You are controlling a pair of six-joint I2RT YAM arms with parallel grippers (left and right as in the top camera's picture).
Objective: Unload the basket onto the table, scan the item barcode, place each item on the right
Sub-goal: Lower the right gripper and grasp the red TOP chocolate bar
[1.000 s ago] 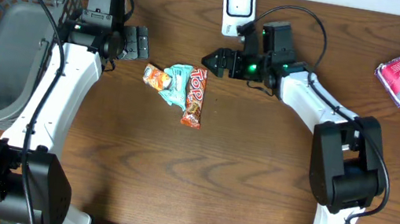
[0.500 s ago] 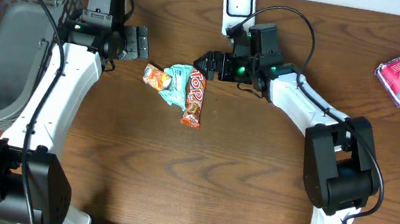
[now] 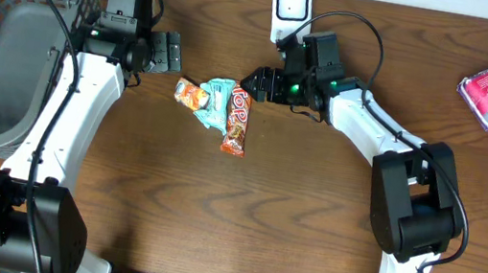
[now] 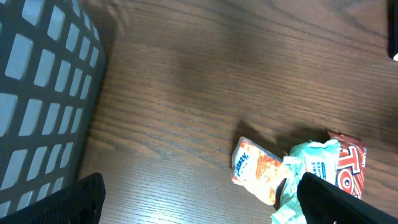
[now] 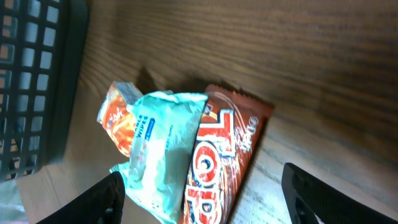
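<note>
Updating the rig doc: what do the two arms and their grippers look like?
The arms match. The left arm and right arm have white link shells, bulky black joint housings and a black cable looping along each. The left gripper and right gripper are all black, with two blocky fingers. A green light glows at the right wrist.

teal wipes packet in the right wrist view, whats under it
The teal wipes packet lies over part of the orange snack packet, and its right edge seems to overlap the red chocolate bar. Anything else beneath it is covered.
</note>
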